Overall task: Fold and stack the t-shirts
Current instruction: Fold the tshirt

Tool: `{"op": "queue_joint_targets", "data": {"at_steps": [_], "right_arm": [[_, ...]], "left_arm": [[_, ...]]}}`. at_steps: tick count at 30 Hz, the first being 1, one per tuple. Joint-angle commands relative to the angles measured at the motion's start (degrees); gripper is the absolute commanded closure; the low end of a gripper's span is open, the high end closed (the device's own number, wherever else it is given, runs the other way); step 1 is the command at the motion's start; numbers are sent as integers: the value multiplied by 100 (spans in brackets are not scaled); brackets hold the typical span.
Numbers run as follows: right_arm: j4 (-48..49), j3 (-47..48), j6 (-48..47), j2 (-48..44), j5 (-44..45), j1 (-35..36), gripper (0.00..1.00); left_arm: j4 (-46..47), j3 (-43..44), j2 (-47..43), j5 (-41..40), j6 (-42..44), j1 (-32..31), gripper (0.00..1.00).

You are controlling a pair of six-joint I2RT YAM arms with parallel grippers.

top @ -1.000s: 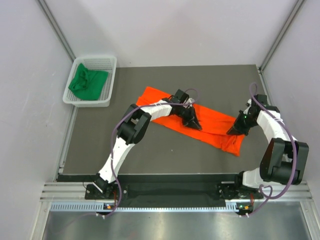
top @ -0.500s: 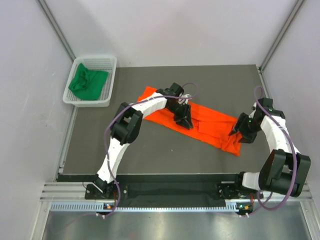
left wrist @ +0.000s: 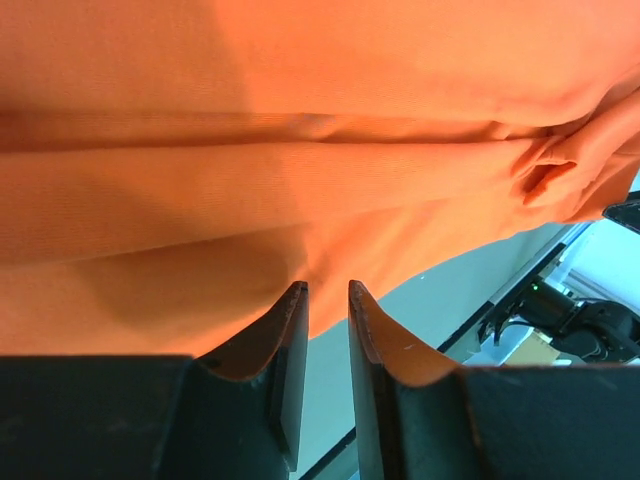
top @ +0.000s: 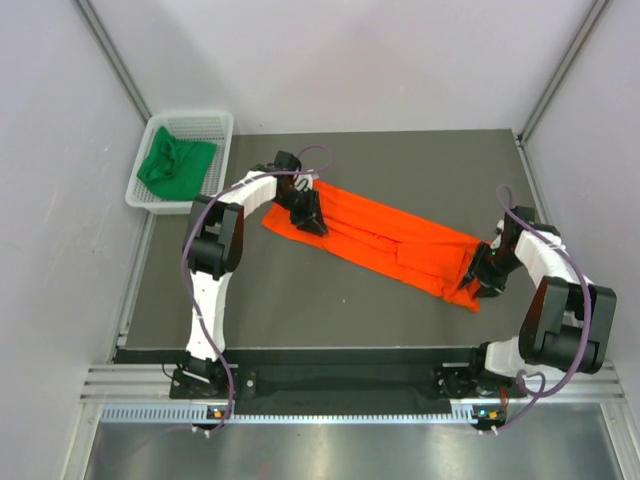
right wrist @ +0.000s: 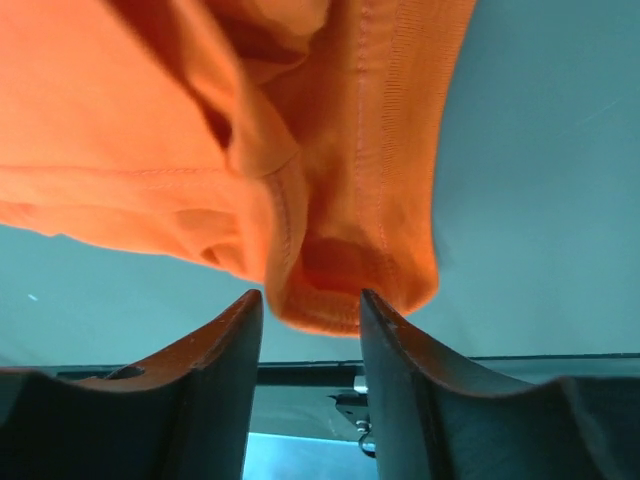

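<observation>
Bright orange cloth t-shirt (top: 385, 235): a long creased strip lying flat, diagonal from far left to near right, one hemmed end bunched between the fingers of my right gripper (right wrist: 311, 300). Dark green cloth t-shirt (top: 175, 165): crumpled inside the white mesh basket (top: 178, 205), far left.

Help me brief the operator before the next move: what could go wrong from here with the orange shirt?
The right gripper straddles a bunched hem corner of the orange shirt; closing there could catch several layers and drag the fold askew. The left gripper, its fingers nearly together, sits at the cloth's very edge, so any hold may slip. The shirt lies diagonal and creased, so folding now could lock wrinkles in.
</observation>
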Motion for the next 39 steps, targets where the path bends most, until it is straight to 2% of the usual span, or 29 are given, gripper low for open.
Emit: {"op": "queue_joint_targets", "data": {"at_steps": [1,5,6,8,11,13,17,20,23,24,25,26,27,31,35,38,39], "right_arm": [[193,-28,-71,153,139,-37,57],[202,-203,130,363,683,-46,78],[193,-221,175,399,780,-54,88],[88,-265,288,443,1087,-54,94],[26,-449,596,408,1466,-55,94],[70,-520,755,547,1615,-63,90],[141,-310,834,926,1704,-63,90],[-17,-160,799,804,1528,-54,87],[-228,51,633,488,1502,-63,77],[-290,112,580,400,1406,-63,68],[-351,174,544,364,1361,-55,66],[-413,313,448,303,1309,-46,63],[-466,384,413,242,1073,-37,56],[-422,1042,263,-40,545,156,39],[-99,1613,403,214,-114,700,35],[473,2106,700,767,-378,2102,36],[622,2212,833,934,-518,2360,39]], "left_arm": [[21,-10,124,-3,175,-11,73],[-93,-10,256,-152,148,85,75],[-120,-18,274,-187,139,129,76],[-234,-45,300,-336,139,165,76],[-295,-167,283,-512,157,226,77],[-304,-212,274,-530,157,279,76],[-462,-151,309,-592,227,314,77],[-629,51,178,-671,333,314,77],[-744,210,-51,-671,333,340,76],[-744,245,-104,-662,272,384,75],[-709,271,-208,-627,245,411,75],[-657,315,-244,-583,219,446,75],[-595,333,-279,-540,158,507,74],[-52,395,-210,-242,-132,674,74],[222,587,150,-30,-317,683,74],[537,623,379,67,-581,710,75],[652,623,414,76,-729,718,75]]}}
